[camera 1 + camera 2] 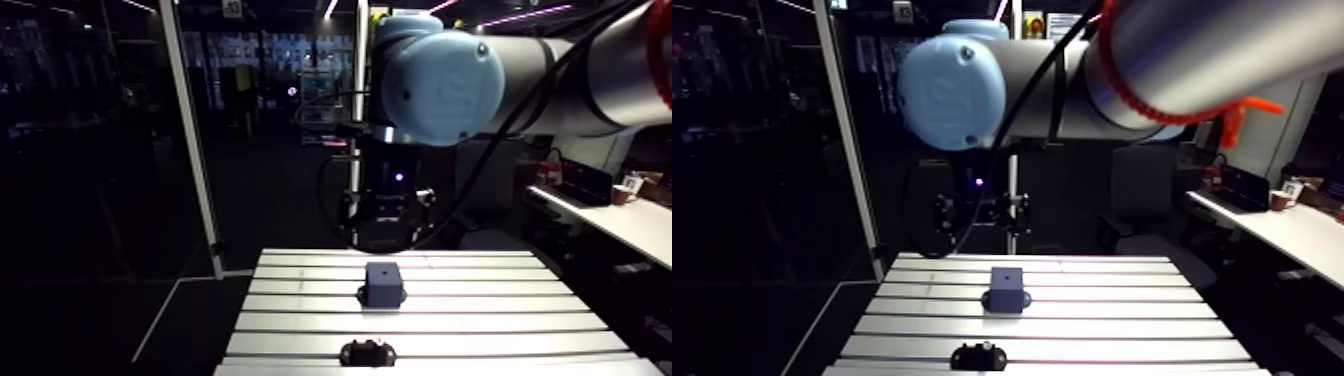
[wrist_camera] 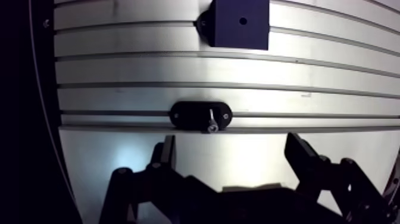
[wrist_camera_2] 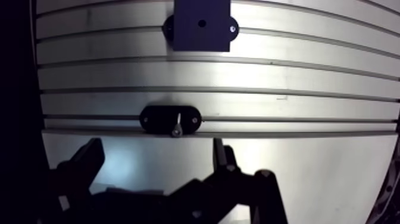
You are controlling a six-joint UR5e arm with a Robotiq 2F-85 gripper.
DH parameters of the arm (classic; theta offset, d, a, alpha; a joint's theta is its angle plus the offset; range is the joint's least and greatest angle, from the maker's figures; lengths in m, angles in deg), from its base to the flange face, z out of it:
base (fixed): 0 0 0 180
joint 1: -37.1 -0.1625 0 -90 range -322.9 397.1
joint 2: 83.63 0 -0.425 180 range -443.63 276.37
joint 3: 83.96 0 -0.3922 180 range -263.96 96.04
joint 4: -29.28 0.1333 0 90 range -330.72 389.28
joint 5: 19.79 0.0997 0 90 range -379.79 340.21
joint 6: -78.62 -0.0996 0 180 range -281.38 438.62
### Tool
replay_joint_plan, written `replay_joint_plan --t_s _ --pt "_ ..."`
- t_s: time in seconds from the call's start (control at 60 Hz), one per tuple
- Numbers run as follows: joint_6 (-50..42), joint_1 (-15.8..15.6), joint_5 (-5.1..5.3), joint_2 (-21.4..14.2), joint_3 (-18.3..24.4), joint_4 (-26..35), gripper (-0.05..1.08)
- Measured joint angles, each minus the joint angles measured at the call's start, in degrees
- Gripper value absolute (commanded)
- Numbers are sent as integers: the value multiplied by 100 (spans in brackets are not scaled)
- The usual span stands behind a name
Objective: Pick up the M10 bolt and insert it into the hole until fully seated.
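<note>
Spread, empty jaws hover short of the small silver bolt point(image 2: 210, 121) in its black oval holder point(image 2: 187, 114); approach step, apparently, next needing descent and centring.

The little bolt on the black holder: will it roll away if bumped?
Probably stiff and hard: the bolt looks like shiny metal. Being thin and smooth, it may slip when pinched. It rests on the black holder, so it probably won't roll far.
</note>
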Motion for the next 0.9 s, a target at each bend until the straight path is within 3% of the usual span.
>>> replay_joint_plan --t_s 0.25,0.517,0.9 --pt "135 98 93 164 -658 -995 1" --pt "232 115 265 403 -934 -1425 2" --pt "256 90 272 513 -1124 -1602 9"
